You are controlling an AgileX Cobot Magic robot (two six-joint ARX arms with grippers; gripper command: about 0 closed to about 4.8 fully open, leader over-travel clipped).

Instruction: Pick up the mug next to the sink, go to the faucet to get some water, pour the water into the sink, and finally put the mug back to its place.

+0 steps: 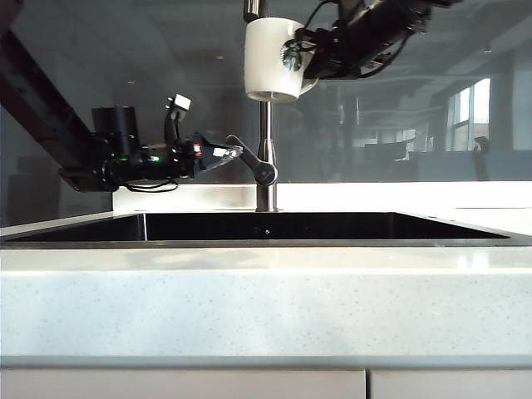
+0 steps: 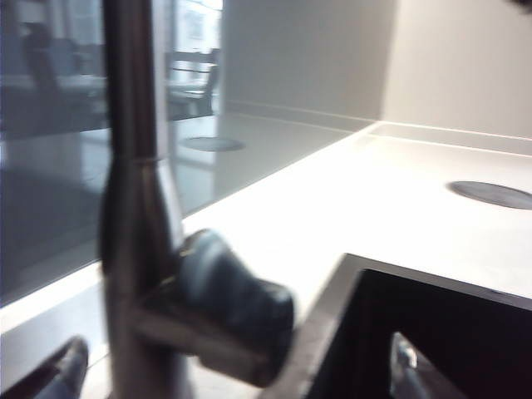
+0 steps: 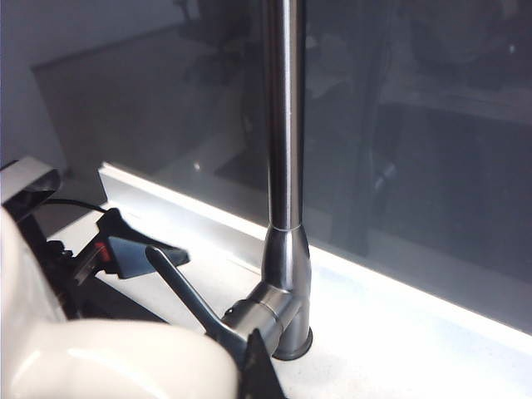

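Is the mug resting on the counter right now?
No: in the exterior view the right gripper holds the mug high in the air beside the faucet, well above the sink.

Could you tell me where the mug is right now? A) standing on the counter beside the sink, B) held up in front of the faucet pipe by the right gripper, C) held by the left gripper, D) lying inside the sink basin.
B: the mug hangs high in front of the faucet pipe, held by the right gripper, above the sink; the left gripper is at the lever.
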